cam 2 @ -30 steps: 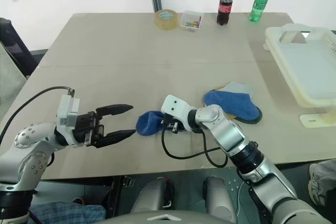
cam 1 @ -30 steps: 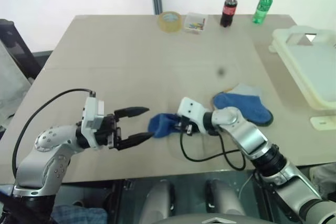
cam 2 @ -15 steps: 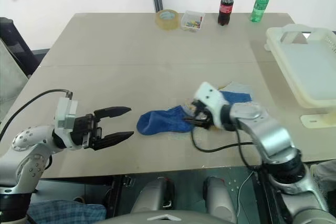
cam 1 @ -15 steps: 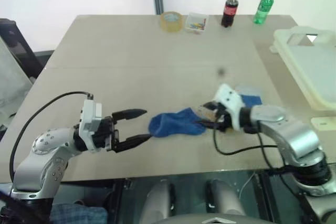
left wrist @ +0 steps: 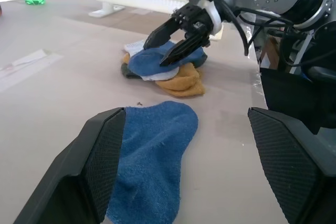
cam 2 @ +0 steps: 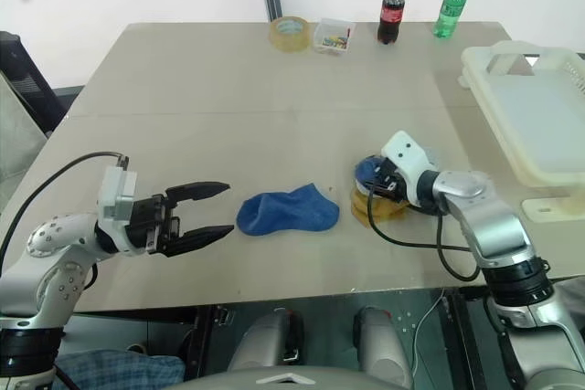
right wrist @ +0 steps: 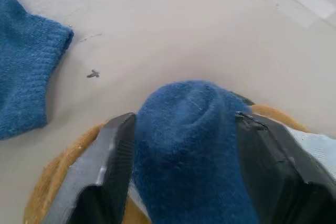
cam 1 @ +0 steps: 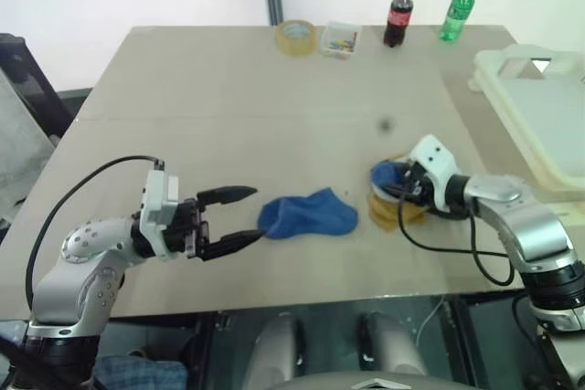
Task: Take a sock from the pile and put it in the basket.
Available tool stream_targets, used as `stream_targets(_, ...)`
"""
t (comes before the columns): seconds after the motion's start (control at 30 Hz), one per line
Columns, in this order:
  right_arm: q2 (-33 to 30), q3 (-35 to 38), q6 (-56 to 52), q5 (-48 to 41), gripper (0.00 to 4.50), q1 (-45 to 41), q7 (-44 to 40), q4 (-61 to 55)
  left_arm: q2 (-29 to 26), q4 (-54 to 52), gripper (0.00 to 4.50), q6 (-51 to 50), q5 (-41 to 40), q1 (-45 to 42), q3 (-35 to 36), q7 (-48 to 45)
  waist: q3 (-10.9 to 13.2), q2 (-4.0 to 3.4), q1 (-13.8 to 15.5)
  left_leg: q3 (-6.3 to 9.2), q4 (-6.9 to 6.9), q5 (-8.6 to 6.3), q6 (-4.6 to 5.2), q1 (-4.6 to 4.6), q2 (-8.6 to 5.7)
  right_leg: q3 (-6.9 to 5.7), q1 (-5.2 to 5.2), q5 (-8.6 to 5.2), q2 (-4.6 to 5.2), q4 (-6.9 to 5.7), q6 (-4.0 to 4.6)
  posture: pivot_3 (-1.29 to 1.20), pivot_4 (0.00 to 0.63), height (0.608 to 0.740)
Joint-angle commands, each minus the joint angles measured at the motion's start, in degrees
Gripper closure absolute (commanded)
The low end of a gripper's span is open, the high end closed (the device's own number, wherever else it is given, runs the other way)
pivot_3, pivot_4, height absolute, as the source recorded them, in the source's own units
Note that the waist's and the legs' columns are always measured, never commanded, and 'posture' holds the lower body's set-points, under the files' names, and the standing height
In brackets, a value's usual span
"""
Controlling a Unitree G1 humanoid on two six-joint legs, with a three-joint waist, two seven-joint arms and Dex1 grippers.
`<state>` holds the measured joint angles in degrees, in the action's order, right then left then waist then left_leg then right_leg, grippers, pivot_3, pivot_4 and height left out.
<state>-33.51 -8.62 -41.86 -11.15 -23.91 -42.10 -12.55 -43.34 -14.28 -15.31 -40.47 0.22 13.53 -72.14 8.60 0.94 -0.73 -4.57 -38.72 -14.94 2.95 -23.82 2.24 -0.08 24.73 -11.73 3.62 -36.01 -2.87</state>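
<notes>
- A royal-blue sock (cam 1: 307, 215) is seen lying flat and loose on the table (cam 1: 228, 98), apart from the pile (cam 1: 395, 196) and on the side of it away from the basket (cam 1: 539, 116).
- The pile is made up of a second blue sock on top, with pale grey, mustard-yellow and a dark edge showing beneath.
- The right gripper (left wrist: 176, 43) is set at the pile, its two black fingers placed either side of the top blue sock's bunched end; in the right wrist view the fabric bulges between them and touches both.
- That gripper is judged to be half closed around the sock, but whether the grip is firm cannot be told.
- The left gripper (cam 1: 239, 216) is held level on the far side of the loose sock from the pile, its jaws spread wide and empty, the tips just short of the sock's near end.
- The step in hand is judged to be the grasp of a sock from the pile.
- For the next move, a tighter pinch is called for, then a lift clear of the grey and yellow socks, so that only one is carried over the basket's thick rim.
</notes>
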Motion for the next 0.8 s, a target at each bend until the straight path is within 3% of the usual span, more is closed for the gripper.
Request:
stream_targets(0.03,-0.25,0.97,1.64,0.23,3.28,-1.01,0.53,-0.47,-0.16,-0.27,0.51,1.13,0.18,-0.04,1.13,-0.41,0.0,-0.01,0.04,0.01,0.0,0.0,0.0,0.0,0.0,0.0,0.0,0.0,0.0,0.0,0.0,0.0,0.15,0.74)
stream_targets(0.07,-0.43,1.02,1.77,0.33,3.65,-0.85,0.45,-0.29,-0.11,-0.37,0.51,1.18,0.21,0.16,1.15,-0.43,0.0,0.0,0.02,0.01,0.0,0.0,0.0,0.0,0.0,0.0,0.0,0.0,0.0,0.0,0.0,0.0,0.15,0.74)
stream_targets(0.1,-0.64,1.04,1.86,0.5,4.31,-0.63,0.47,-0.14,-0.05,-0.49,0.51,1.24,0.23,0.38,1.16,-0.43,0.0,-0.01,0.01,0.01,0.0,0.0,0.0,0.0,0.0,0.0,0.0,0.0,-0.01,0.0,0.0,0.0,0.15,0.74)
stream_targets(0.13,-0.91,1.01,2.29,0.83,4.42,-0.44,0.52,0.03,0.05,-0.6,0.51,1.32,0.26,0.61,1.14,-0.42,0.0,-0.01,0.01,0.01,0.0,0.0,0.0,0.0,0.0,0.0,0.0,0.0,-0.01,0.0,0.0,0.0,0.15,0.74)
stream_targets(0.47,1.79,-0.89,3.23,1.09,4.42,-6.21,0.39,1.55,0.77,-0.52,0.51,2.18,0.5,1.71,1.19,-0.25,0.01,-0.01,-0.24,-0.01,0.0,0.0,0.0,0.03,0.02,0.0,0.0,0.0,-0.01,-0.01,0.0,0.0,0.15,0.74)
stream_targets(0.8,16.26,-10.84,10.16,6.25,4.42,-18.54,0.94,21.43,1.29,-0.67,0.51,3.66,0.96,3.46,2.32,0.25,0.02,-0.03,-0.2,-0.02,0.0,0.01,-0.01,0.0,0.02,0.01,0.03,0.01,-0.01,-0.09,0.01,0.0,0.15,0.74)
